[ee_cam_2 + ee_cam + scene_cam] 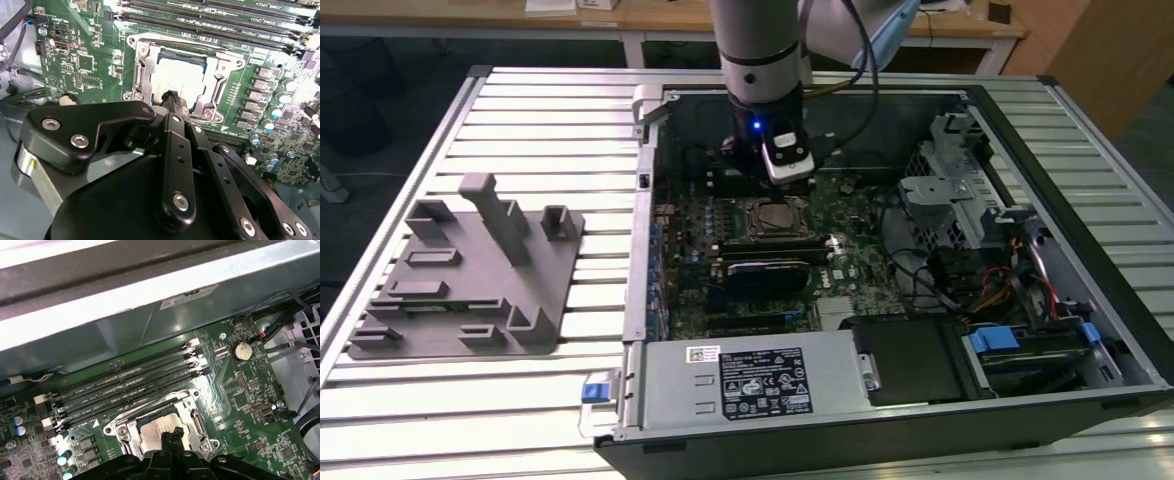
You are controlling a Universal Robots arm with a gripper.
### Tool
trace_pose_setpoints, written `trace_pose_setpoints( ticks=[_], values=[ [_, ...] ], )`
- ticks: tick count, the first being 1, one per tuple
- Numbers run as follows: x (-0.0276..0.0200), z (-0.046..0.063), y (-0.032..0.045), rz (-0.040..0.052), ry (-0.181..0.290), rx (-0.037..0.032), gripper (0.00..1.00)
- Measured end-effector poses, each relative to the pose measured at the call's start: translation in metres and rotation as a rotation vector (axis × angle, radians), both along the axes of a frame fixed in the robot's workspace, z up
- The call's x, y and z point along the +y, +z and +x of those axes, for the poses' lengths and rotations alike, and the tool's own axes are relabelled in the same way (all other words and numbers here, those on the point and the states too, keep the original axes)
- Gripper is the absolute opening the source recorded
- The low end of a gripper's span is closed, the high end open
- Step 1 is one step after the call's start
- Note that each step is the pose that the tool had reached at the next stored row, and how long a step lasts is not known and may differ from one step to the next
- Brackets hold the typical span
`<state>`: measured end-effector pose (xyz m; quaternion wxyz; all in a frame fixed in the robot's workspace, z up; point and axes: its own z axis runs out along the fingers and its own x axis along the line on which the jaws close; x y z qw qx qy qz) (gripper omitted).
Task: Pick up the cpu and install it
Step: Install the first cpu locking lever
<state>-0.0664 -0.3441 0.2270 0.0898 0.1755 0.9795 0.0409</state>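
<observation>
Tool [173, 96] fingertips are being pressed together above the cpu [177, 80].
The cpu sits inside the motherboard socket frame [215, 92], beside the memory slots [125, 385].

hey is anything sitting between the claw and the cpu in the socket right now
Nothing visible does. The claw hangs directly over the cpu, which lies in the socket frame on the motherboard. The memory slots lie off to one side, out of the path.

cpu [177, 80]: shiny silver top, thin green rim
motherboard [90, 60]: green
gripper [172, 100]: black
fixture tray [467, 270]: grey
</observation>
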Motion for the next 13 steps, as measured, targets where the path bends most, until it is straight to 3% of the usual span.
trace_pose_setpoints(
  ticks=[2, 5, 7, 12, 13],
  values=[
    [0.0000, 0.0002, 0.0000, -0.0039, 0.000, 0.0051, 0.11],
    [0.0000, 0.0009, -0.0003, -0.0119, 0.000, 0.0257, 0.11],
    [0.0000, 0.0017, -0.0005, -0.0162, 0.000, 0.0513, 0.11],
    [0.0000, 0.0041, -0.0010, -0.0178, 0.001, 0.1357, 0.11],
    [0.0000, 0.0042, -0.0011, -0.0179, 0.001, 0.1475, 0.11]
  ],
)
